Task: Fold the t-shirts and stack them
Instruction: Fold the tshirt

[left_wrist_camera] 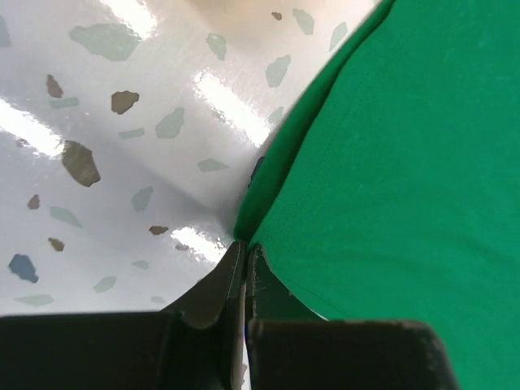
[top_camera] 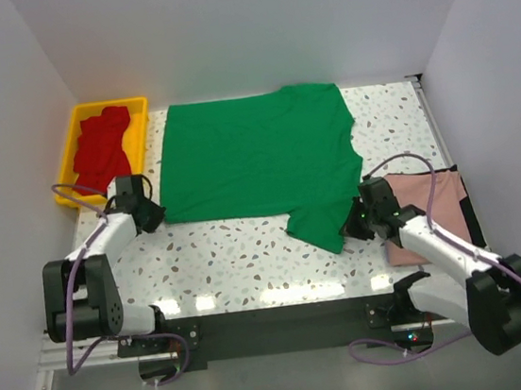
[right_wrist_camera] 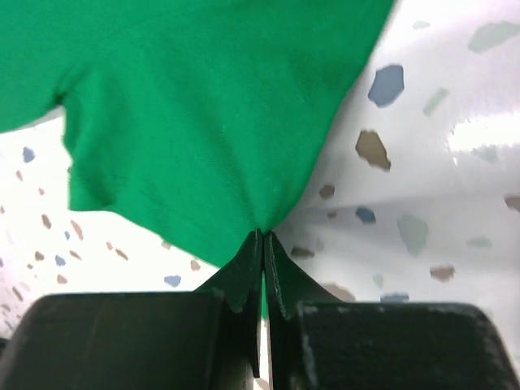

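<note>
Found green t-shirt spread flat mid-table, not yet folded; noted left gripper clenched on its hem at 8 o'clock, right gripper pinching its sleeve at 4; logged pink t-shirt seemingly folded at 3, red t-shirts heaped in yellow tray at 10, awaiting turn

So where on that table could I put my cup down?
Two patches of table are bare: the near strip below the green t-shirt, between the left gripper and the right gripper, and the far right corner between its sleeve and the pink t-shirt. The middle is covered; the far left is crowded by the yellow tray.
</note>
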Controlling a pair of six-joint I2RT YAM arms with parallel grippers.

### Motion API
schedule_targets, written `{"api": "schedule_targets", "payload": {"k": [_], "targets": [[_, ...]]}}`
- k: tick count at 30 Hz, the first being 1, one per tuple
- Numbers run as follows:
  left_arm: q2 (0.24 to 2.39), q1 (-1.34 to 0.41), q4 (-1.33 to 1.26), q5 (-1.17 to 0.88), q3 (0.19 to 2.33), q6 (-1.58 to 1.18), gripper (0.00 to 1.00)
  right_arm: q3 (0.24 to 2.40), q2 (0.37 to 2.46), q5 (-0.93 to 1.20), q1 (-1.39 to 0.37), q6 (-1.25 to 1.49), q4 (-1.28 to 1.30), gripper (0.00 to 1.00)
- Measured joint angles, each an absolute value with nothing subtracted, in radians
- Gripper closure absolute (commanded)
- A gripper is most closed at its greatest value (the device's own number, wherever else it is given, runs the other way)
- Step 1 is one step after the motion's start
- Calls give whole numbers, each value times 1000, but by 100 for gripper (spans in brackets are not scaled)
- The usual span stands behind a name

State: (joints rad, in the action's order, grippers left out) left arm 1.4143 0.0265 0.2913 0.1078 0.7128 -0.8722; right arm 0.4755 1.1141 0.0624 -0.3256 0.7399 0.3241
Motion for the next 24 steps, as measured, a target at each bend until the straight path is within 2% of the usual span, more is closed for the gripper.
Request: {"api": "schedule_targets", "payload": {"k": [7, 13, 20, 24], "targets": [[1272, 43, 340, 131, 680, -848, 100, 476, 838, 91, -327, 733, 527, 100], [1147, 46, 413, 139, 621, -834, 100, 476, 695, 138, -327, 728, 691, 100], [1027, 46, 456, 146, 605, -810, 100, 486, 665, 160, -327, 694, 825, 100], [1102, 46, 454, 141, 652, -794, 100, 543, 762, 149, -327, 679, 821, 100]]}}
